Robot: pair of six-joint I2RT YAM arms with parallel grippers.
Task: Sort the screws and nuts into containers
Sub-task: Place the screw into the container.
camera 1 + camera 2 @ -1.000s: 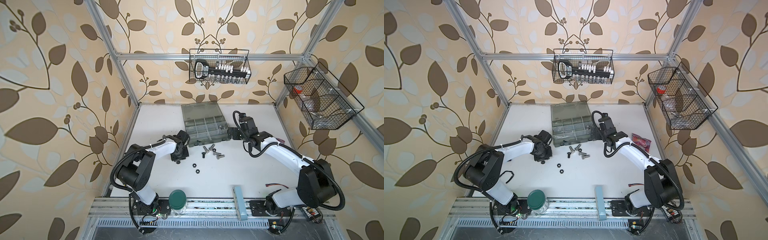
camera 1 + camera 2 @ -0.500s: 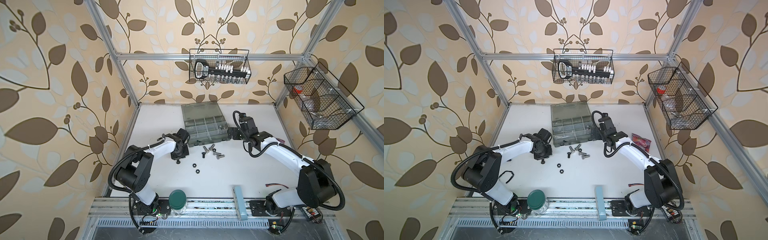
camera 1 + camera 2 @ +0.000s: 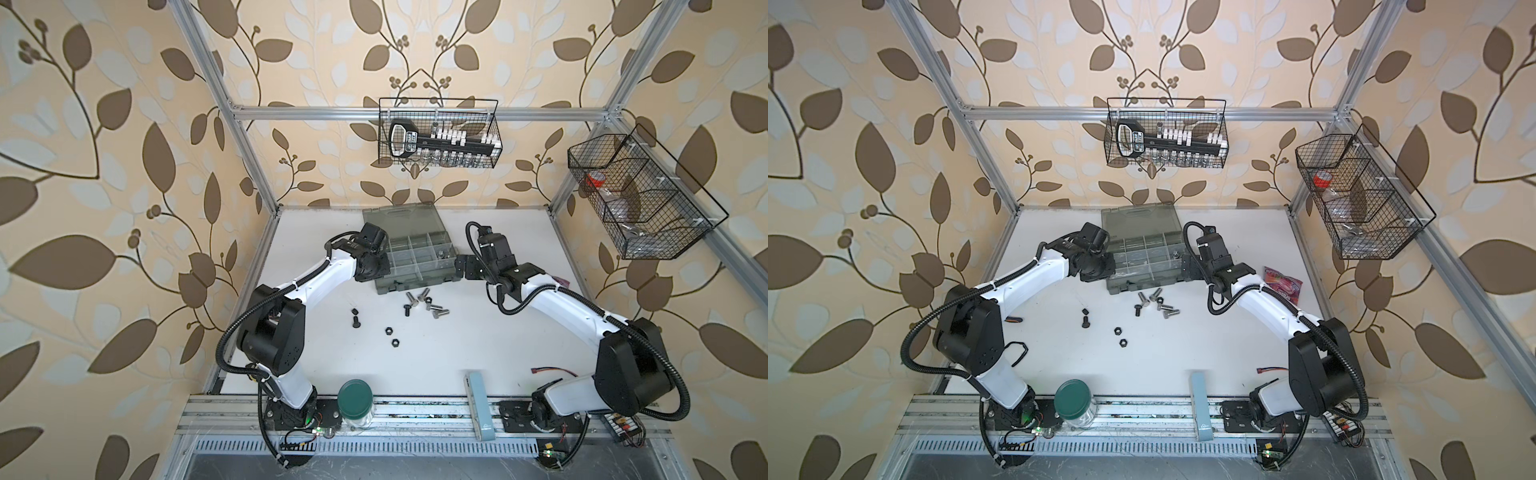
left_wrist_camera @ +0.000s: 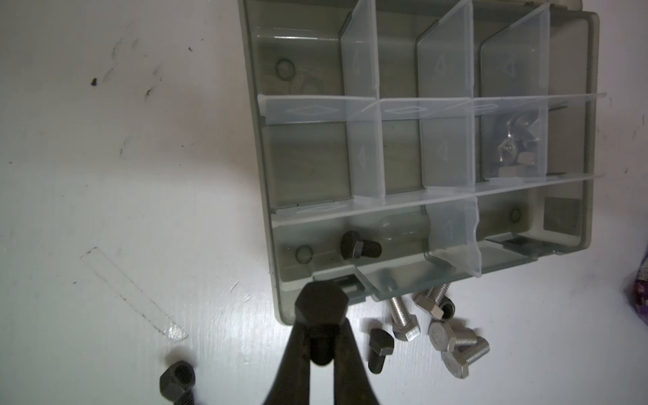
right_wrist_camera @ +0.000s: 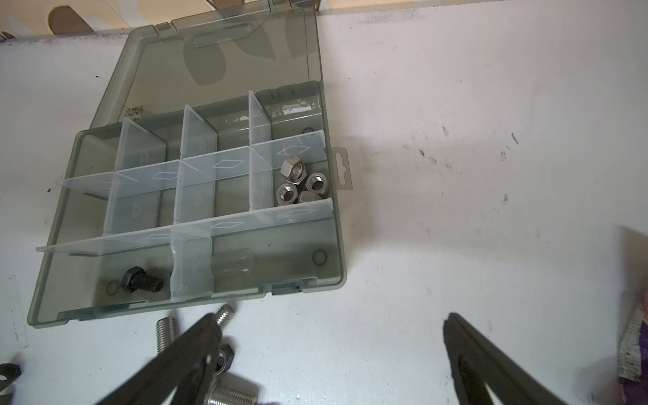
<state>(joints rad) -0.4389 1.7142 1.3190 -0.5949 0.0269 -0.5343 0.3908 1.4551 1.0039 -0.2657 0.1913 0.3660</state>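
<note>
Currently the left claw [image 4: 321,333] is pinching a black hex bolt [image 4: 322,306] tightly by its threaded shank. The hexagonal head is sticking out past the fingertips, and the bolt's long axis is running in line with the fingers. Straight ahead of that head, just past the near wall of the open organizer case [image 4: 592,175], the front compartment [image 4: 396,245] on the robot's left is waiting. A second black bolt [image 4: 360,249] is already lying on its side in it, its length running along that wall. So the coming drop seems to call for only a short advance over the wall before the fingers part. In a top view the left arm [image 3: 316,278] is reaching forward with its elbow bent, bringing its wrist to the case's near left corner and hiding the claw beneath it. The right claw [image 5: 331,317] is standing wide apart and carrying nothing, hovering beside the case's right edge, farther from that compartment than the left one. Silver nuts [image 5: 301,182] are sitting together in a right-hand compartment of the middle row. Silver bolts [image 4: 456,347] and black nuts [image 3: 390,336] are lying loose on the white tabletop [image 3: 457,345] in front of the case.
</note>
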